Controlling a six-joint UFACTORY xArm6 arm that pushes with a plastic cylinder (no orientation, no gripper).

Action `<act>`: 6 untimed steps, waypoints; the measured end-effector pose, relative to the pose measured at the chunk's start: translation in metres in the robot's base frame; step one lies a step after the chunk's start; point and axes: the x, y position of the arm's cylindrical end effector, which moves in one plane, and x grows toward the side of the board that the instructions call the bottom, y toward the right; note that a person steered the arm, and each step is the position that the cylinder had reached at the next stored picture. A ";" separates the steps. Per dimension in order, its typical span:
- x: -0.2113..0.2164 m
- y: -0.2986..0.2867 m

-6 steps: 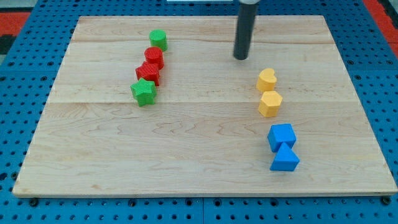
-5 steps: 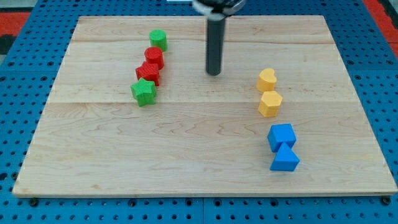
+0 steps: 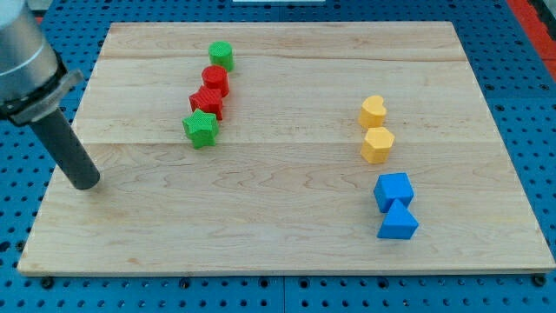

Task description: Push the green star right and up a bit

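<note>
The green star (image 3: 201,129) lies on the wooden board (image 3: 278,226) at the view's upper left, at the lower end of a slanted row of blocks. It touches a red star-like block (image 3: 208,102) above it. My tip (image 3: 85,183) rests on the board near its left edge, well to the left of and below the green star, apart from every block.
Above the red star sit a red round block (image 3: 215,79) and a green block (image 3: 221,55). At the view's right stand a yellow heart (image 3: 373,110), a yellow hexagon (image 3: 377,144), a blue cube (image 3: 393,189) and a blue triangle (image 3: 398,223).
My tip has swept from the board's upper middle down and to the left, ending near the left edge. No block has moved.
</note>
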 end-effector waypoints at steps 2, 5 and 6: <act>-0.020 0.038; -0.063 0.157; -0.066 0.176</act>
